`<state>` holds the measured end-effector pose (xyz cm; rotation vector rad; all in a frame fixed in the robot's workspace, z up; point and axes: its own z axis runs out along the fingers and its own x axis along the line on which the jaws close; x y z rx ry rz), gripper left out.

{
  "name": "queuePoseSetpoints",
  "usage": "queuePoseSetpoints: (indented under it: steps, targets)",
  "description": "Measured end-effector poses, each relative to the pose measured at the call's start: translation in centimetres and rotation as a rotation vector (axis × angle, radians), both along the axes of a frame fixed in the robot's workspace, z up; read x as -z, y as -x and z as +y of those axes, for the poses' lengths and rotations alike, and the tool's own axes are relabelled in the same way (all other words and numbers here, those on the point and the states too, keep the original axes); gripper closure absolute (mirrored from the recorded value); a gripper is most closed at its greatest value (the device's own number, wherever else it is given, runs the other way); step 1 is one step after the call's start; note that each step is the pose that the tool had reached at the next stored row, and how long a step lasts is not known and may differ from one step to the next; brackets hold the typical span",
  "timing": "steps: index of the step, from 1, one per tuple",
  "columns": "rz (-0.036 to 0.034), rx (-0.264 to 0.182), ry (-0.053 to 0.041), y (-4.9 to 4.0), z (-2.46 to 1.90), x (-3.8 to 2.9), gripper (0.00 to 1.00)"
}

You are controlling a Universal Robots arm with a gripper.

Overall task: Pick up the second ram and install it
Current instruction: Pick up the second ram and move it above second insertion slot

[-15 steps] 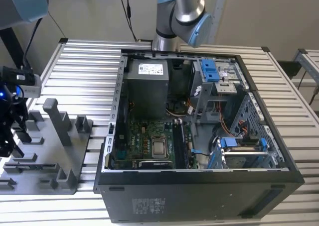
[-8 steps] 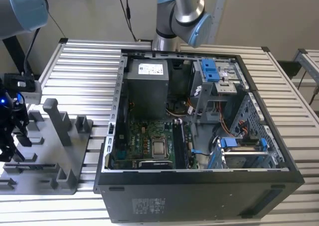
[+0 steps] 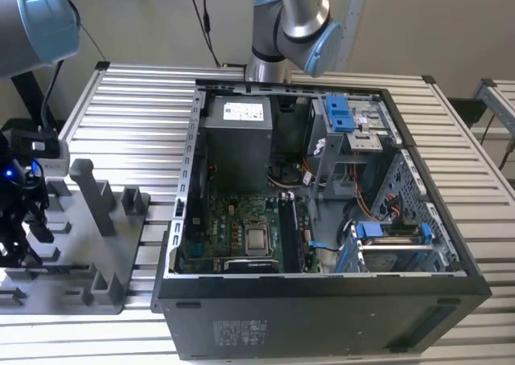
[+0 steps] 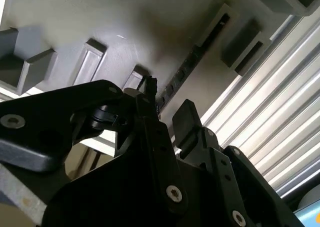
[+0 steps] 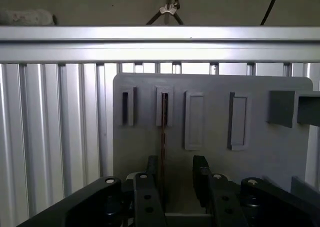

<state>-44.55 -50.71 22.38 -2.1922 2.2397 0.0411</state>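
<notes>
The second ram (image 5: 163, 129) stands on edge in a narrow slot of the grey holder plate (image 5: 215, 172). In the second wrist view the second ram (image 4: 186, 67) shows as a thin dark strip with a row of chips. My gripper (image 5: 176, 176) is open and straddles the stick's near end, one finger (image 5: 152, 173) close beside it, the other finger (image 5: 200, 174) well apart. The second wrist view shows the gripper (image 4: 168, 99) low over the plate. In the exterior view the gripper (image 3: 18, 244) hangs over the holder plate (image 3: 96, 260) at the exterior view's left.
An open computer case (image 3: 322, 317) lies at the middle of the ribbed metal table (image 3: 129, 100), with a grey power-supply box (image 3: 236, 144) and long black motherboard slots (image 3: 291, 230) inside. Grey posts (image 3: 88, 192) rise from the holder plate. A second robot's base (image 3: 286, 27) stands behind the case.
</notes>
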Motion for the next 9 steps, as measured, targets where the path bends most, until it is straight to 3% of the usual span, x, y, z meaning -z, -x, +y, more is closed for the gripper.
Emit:
queuePoseSetpoints:
  steps: [9]
  targets:
    - [0.0000, 0.000, 0.0000, 0.01, -0.05, 1.64, 0.58]
